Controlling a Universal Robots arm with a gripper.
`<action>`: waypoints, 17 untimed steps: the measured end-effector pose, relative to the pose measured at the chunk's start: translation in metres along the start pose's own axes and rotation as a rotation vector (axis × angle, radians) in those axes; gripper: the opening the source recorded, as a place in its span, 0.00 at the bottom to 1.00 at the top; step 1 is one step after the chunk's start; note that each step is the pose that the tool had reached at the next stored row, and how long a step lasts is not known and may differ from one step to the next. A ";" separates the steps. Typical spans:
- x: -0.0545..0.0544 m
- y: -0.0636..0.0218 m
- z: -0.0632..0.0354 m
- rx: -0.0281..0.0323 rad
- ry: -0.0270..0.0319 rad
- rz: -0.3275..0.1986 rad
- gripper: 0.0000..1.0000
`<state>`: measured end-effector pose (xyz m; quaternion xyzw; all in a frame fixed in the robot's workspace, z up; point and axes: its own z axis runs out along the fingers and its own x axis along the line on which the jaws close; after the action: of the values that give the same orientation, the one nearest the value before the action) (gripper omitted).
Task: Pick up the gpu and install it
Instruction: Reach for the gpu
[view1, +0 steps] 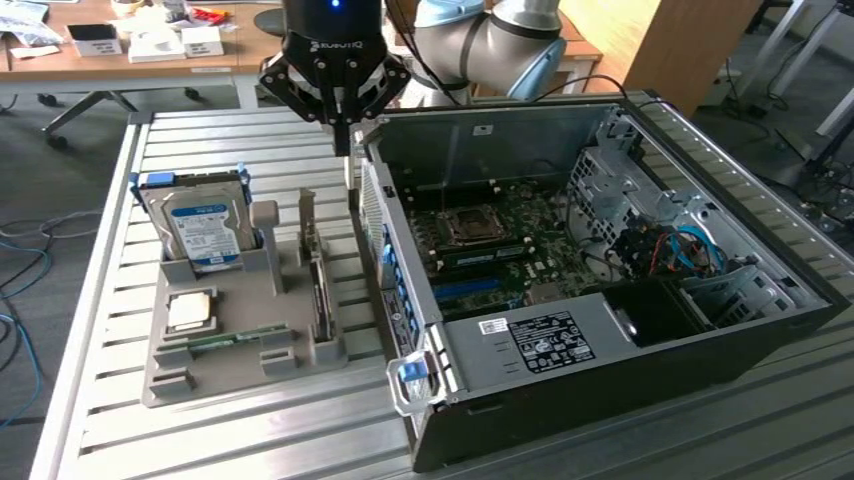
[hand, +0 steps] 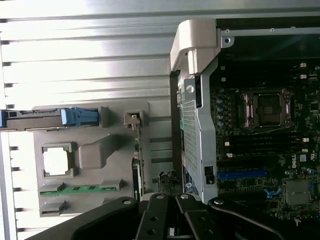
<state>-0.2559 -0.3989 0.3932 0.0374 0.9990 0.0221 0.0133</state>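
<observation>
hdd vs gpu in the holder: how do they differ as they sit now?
The hdd is a thick silver box with a blue-white label and blue rails; the gpu is a thin card seen edge-on. The hdd sits on the exterior view's left of the holder; the gpu stands along the holder's side nearest the case. Shared: both stand on edge in holder slots.
</observation>
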 end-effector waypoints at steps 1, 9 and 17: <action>0.002 -0.0001 -0.0001 0.0000 -0.0001 0.000 0.11; 0.016 -0.0012 -0.0005 0.0000 -0.0001 0.000 0.11; 0.026 -0.0019 -0.0007 0.0000 -0.0002 0.000 0.11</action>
<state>-0.2819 -0.3989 0.3931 0.0374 0.9990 0.0222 0.0133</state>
